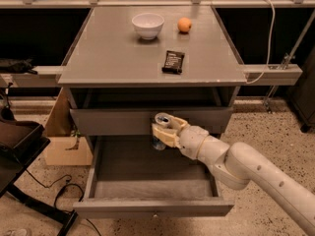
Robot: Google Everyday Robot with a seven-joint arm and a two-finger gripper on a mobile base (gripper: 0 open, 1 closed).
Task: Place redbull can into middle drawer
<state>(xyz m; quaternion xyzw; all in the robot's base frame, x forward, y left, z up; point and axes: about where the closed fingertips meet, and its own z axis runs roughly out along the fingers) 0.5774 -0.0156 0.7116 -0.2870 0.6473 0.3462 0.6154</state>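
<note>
Currently the cream two-finger gripper [165, 133] clamps mid-body the slim silver-and-blue metal redbull can [162, 120], near-upright above the rear of the open shallow grey middle drawer [129, 173]; judged light, smooth and dentable, it needs moderate mid-body pressure.

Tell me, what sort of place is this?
Probably a lab or workshop: speckled hard floor, a loose cable, a cardboard box beside a plain grey cabinet. The gripper holds the redbull can above the open middle drawer.
</note>
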